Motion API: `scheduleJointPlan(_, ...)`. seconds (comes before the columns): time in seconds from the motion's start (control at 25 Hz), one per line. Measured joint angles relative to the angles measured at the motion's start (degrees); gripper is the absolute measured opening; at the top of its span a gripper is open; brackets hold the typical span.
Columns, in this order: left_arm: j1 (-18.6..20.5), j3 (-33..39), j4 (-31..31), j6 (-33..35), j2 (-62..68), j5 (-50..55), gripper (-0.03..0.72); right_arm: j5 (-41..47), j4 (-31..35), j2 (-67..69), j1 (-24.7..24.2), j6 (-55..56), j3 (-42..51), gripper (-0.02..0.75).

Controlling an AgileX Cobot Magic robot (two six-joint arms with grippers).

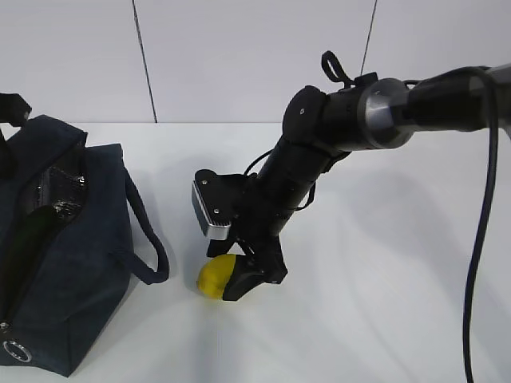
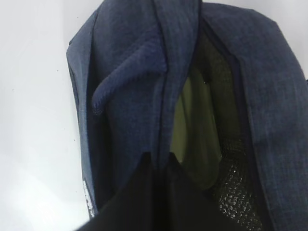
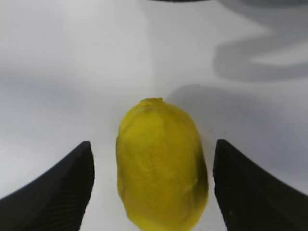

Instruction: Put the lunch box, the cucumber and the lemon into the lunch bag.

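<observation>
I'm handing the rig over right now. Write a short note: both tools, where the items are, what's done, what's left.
Right tool: open, straddling the lemon on the table, fingers clear of it.
Left tool: shut on a fold of the lunch bag at its opening, holding it open.
Inside the bag: something pale green, probably the cucumber. A dark shape shows at the opening; lunch box unconfirmed.
Left: close on the lemon, lift it, drop it into the bag.

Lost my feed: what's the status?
Right gripper jaws open, straddling lemon on table. Left gripper shut on lunch bag fold. Nothing in the way.
</observation>
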Motion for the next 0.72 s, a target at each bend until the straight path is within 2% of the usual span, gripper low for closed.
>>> scheduleJointPlan(0.12, 0.0, 0.0, 0.0, 0.0, 0.0, 0.0, -0.007, 0.0, 0.0, 0.5, 0.0, 0.0, 0.0, 0.552)
scheduleJointPlan(0.32, 0.0, 0.0, -0.1, 0.0, 0.0, 0.0, -0.007, 0.3, 0.1, 0.6, 0.0, 0.0, 0.0, 0.393)
scheduleJointPlan(0.56, 0.0, 0.0, -0.5, 0.0, 0.0, 0.0, -0.007, 4.9, -0.2, 0.6, 0.0, 0.0, -0.1, 0.363)
scheduleJointPlan(0.72, 0.0, 0.0, -0.7, 0.0, 0.0, -0.1, -0.007, 10.8, -3.5, 0.3, 0.0, 1.4, -3.1, 0.361)
